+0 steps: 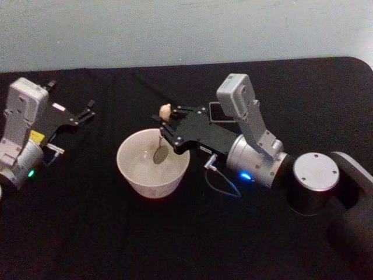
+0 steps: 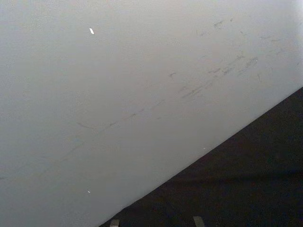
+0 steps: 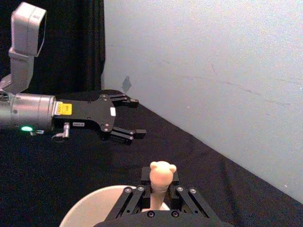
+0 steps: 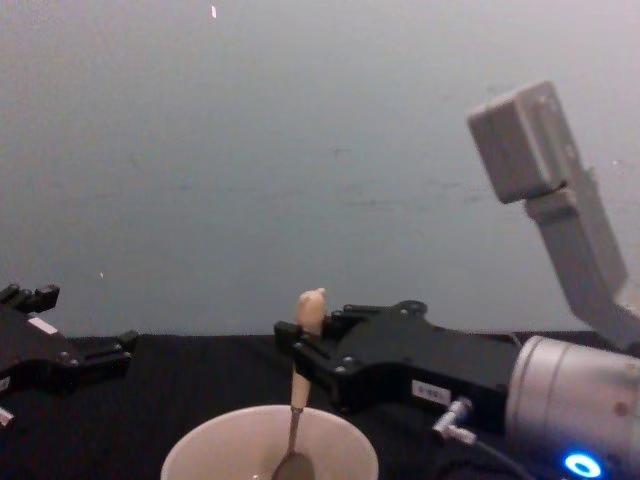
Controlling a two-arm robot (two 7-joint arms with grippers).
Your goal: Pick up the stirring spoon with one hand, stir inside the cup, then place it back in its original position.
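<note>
Shows the small stirring spoon with shiny dark metal bowl, thin neck and cream-beige knobbed handle (image 1: 161, 139) standing nearly upright. Places its bowl low inside the wide round cream-white cup (image 1: 131, 175), slightly toward 1 o'clock of centre. Pinches the handle just below the knob between the fingers of the black right gripper (image 1: 165, 123), reaching over the rim from about 3 o'clock. Judged to leave the neck free to sweep, hence mid-stir. Sets the dark grey square holder (image 1: 211, 114) at about 2 o'clock of the cup, partly behind that gripper's body, presumably awaiting the spoon's return. Parks the black left gripper (image 3: 134, 117), fingers spread and empty, well apart at 9 o'clock above the black table (image 1: 175, 245), clear of the stirring path.
</note>
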